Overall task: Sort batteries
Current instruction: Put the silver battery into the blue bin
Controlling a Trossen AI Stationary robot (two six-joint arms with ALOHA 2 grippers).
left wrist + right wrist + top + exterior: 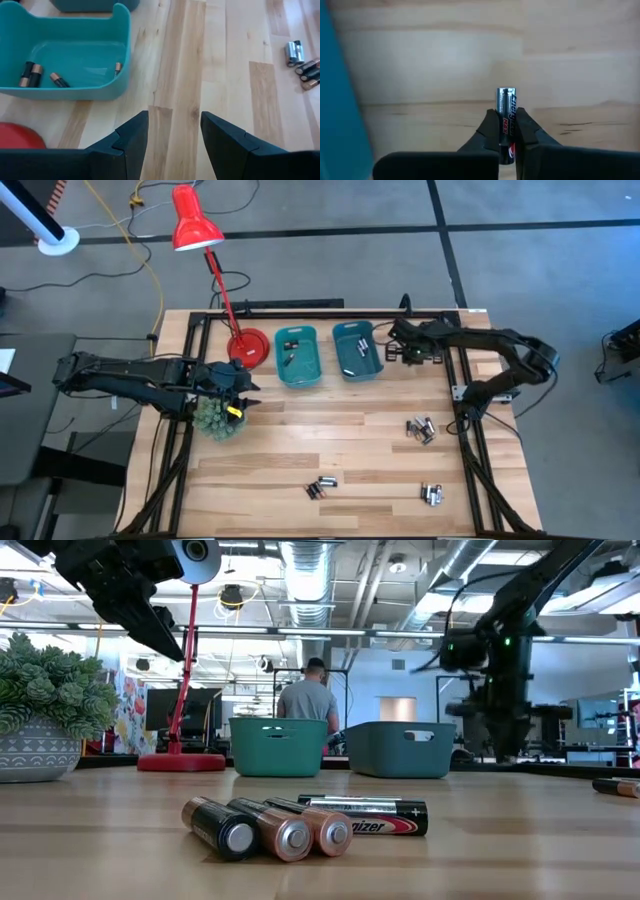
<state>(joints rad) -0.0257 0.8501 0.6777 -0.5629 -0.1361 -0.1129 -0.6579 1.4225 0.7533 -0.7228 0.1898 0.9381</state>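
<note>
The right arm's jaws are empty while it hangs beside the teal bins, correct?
Not empty. The right wrist view shows the right gripper with its jaws shut on a battery. It does hang beside the teal bins, as the high view shows.

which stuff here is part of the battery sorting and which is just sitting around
Part of the job:
- battery held in the right gripper
- loose batteries on the table
- two teal bins, both with batteries inside

Just lying about:
- red lamp
- spiky green plant, under the waiting left gripper
</note>
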